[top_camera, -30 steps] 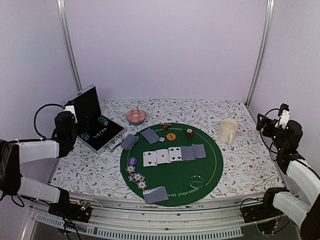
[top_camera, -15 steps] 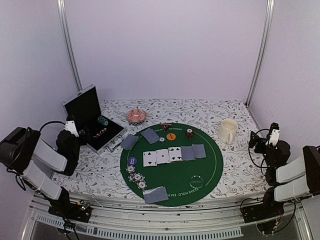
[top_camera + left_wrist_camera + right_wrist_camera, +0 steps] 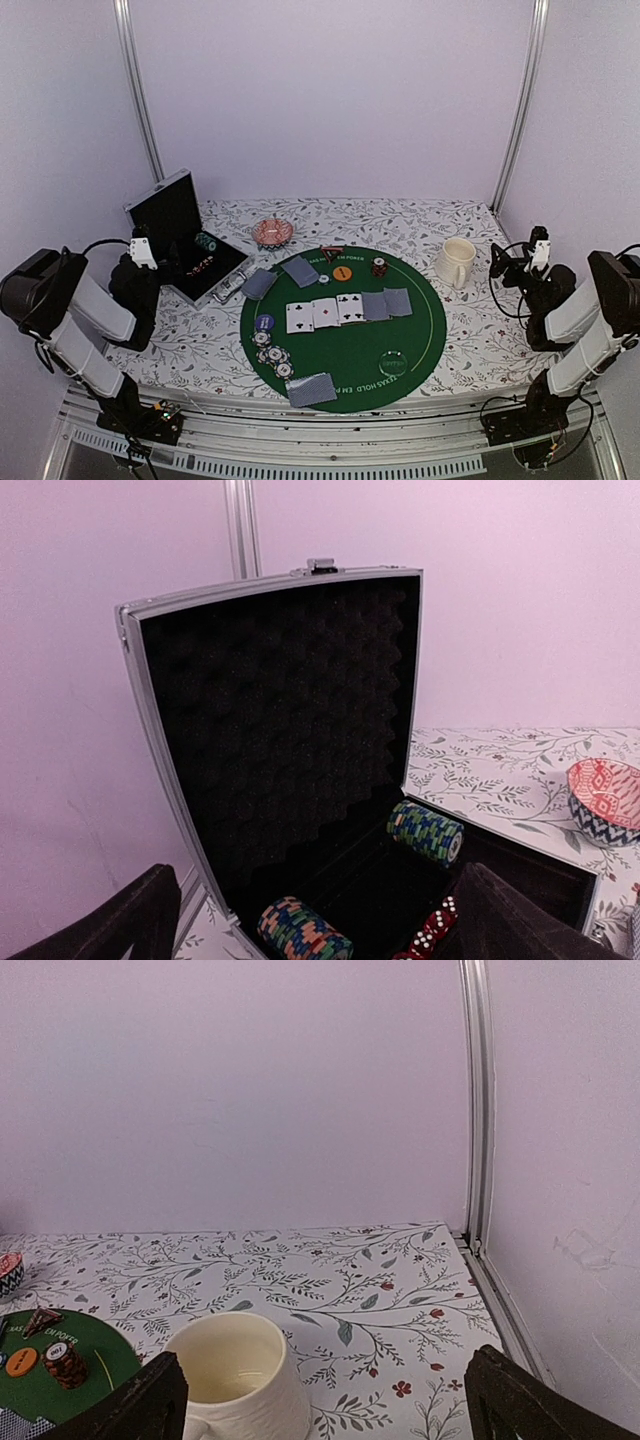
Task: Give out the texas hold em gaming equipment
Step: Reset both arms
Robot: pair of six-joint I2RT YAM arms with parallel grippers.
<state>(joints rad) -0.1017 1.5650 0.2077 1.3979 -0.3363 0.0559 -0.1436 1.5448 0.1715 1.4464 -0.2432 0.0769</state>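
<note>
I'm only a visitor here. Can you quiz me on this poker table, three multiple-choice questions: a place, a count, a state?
1. Where is the cream mug relative to the green mat? A on it; B right of it; C left of it.
2. How many cards in the middle row lie face up? A one; B five; C three.
3. The metal case is: A open; B shut; C upside down.
Answers: B, it stands off the mat's right edge; C, three white faces, two backs; A, its lid stands raised.

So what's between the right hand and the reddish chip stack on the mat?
The cream mug stands between the right hand and that chip stack; the top and right wrist views both show it.
</note>
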